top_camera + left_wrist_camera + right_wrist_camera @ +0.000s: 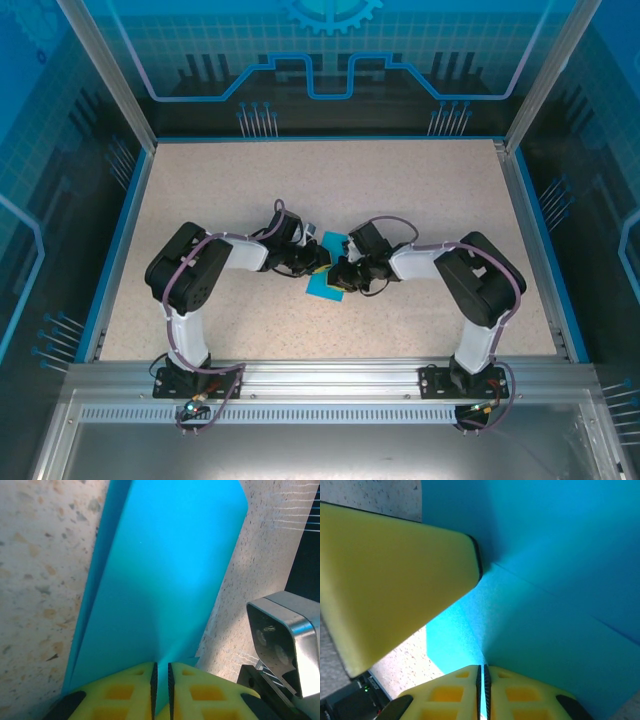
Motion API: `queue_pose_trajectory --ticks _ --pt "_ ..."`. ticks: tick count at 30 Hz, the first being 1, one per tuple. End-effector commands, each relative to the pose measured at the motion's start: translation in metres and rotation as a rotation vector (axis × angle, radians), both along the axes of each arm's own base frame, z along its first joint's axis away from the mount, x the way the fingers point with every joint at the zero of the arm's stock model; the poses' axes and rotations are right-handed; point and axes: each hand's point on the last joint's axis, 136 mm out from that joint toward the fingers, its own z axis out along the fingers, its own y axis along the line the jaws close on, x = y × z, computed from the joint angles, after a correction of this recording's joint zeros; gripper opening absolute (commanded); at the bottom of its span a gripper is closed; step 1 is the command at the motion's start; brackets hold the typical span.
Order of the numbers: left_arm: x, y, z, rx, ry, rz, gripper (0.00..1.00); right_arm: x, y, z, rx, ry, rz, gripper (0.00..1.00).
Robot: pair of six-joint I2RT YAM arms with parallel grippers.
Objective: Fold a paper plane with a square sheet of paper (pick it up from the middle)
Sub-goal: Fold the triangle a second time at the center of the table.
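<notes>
The partly folded square sheet of paper (325, 287) lies on the middle of the worktop (200, 190), left gripper (161, 666) and right gripper (482, 669) each nearly closed on top of it, probably steadying it for creasing.

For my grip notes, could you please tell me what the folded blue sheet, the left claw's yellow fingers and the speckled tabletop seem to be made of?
Thin cyan-blue folded sheet: paper, matte, holding sharp creases. Yellow fingers of the left claw: likely moulded plastic or foam, matte, black ribbed inner faces. Beige speckled tabletop: stone-look laminate or composite, dull; cannot tell which.
</notes>
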Motion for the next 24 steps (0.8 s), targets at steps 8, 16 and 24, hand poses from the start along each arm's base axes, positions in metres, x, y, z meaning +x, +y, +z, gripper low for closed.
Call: queue_pose_trajectory --ticks 8,16,24 --pt "-0.013 0.016 -0.039 0.087 0.101 0.047 0.17 -0.058 -0.025 -0.014 -0.048 0.077 0.084 0.15" --pt "-0.013 0.016 -0.037 0.083 0.100 0.045 0.17 -0.073 -0.043 -0.012 -0.087 0.088 0.085 0.15" --pt "-0.011 0.013 -0.030 0.065 0.091 0.046 0.18 -0.027 -0.013 0.040 0.058 -0.095 0.023 0.16"
